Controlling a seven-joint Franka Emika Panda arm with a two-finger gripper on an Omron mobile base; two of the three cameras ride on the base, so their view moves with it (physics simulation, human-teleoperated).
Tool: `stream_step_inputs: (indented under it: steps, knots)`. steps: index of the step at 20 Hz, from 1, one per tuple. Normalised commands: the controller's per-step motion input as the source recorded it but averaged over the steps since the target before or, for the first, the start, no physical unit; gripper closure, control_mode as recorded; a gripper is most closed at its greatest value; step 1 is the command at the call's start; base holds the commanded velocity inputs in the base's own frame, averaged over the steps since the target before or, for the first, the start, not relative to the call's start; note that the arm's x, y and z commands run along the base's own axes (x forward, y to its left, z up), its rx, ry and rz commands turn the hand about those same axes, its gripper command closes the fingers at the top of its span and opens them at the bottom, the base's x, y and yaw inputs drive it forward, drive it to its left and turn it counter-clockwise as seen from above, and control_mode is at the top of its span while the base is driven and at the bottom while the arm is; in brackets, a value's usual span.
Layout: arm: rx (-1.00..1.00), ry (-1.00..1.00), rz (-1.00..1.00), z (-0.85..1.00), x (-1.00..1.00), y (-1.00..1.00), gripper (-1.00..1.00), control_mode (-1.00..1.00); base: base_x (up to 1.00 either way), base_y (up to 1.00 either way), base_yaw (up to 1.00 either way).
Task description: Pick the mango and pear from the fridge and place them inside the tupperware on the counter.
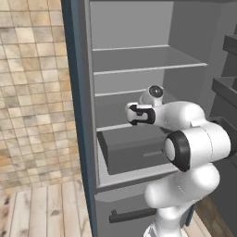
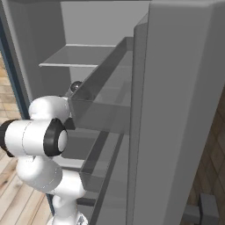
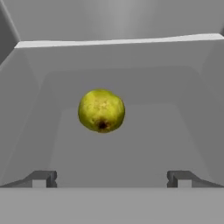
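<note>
The fridge (image 1: 139, 60) is standing open in front of the robot, its dark blue-grey side wall rising on the left of the left base view and its grey inside showing pale shelves (image 1: 148, 68) above a grey drawer (image 1: 134, 150). The arm is reaching into the middle level, above that drawer, and the task looks to be in its early part: no fruit is being carried, and the worktop and the tupperware are outside these pictures, so whether anything is lying in the container cannot be told. In the right base view the open door (image 2: 184, 114) with its racks (image 2: 105, 110) is crowding the near right side, standing close beside the arm, and it looks like the main thing a withdrawing arm would have to clear. In the hand view the pear (image 3: 101, 110) is sitting alone on the grey shelf floor, far from the back wall and well apart from the side walls, with nothing lying between it and the claw (image 3: 111, 178). The claw is spread wide, its two dark tips flanking empty space, and it is pointing at the pear without touching it. The likely next step is closing in on the pear; the mango is left to fetch as well.
</note>
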Motion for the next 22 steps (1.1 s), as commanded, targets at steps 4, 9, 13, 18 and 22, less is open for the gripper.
stream_step_inputs:
  steps: [4,9,13,18,22]
  knots:
    - [0.0,0.03,0.0,-0.15,0.5,0.09,-1.0,-1.0,0.0,0.0,0.0]
    - [0.0,0.03,0.0,-0.22,0.38,0.07,-1.0,-1.0,0.0,0.0,0.0]
    - [0.0,0.03,0.0,-0.2,0.38,0.03,-1.0,-1.0,0.0,0.0,0.0]
    - [0.0,0.03,0.0,-0.2,0.4,0.02,-1.0,-1.0,0.0,0.0,0.0]
    - [0.0,0.04,0.0,-0.27,0.4,0.05,-1.0,-1.0,0.0,0.0,0.0]
